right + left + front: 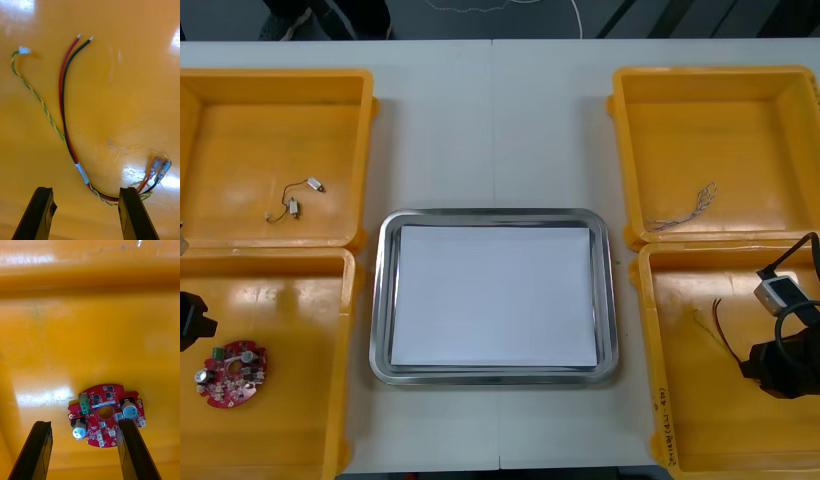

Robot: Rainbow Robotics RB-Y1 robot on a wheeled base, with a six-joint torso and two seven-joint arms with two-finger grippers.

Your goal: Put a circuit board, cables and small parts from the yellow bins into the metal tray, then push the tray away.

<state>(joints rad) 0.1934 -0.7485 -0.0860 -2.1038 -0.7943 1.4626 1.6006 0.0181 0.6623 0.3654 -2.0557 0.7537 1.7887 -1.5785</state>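
left gripper [83, 427] hangs low in the near left bin [280, 290], jaws wide open, gripping nothing. the board [107, 393] lies flat on the bin floor just ahead, one edge tucked behind a finger. right gripper [85, 191] is down in the near right bin [700, 440], jaws open too. the red and black cable [63, 93] and a green-yellow twist [33, 92] curve over the floor and pass behind one finger. the tray [380, 300] sits between the bins, white inside.
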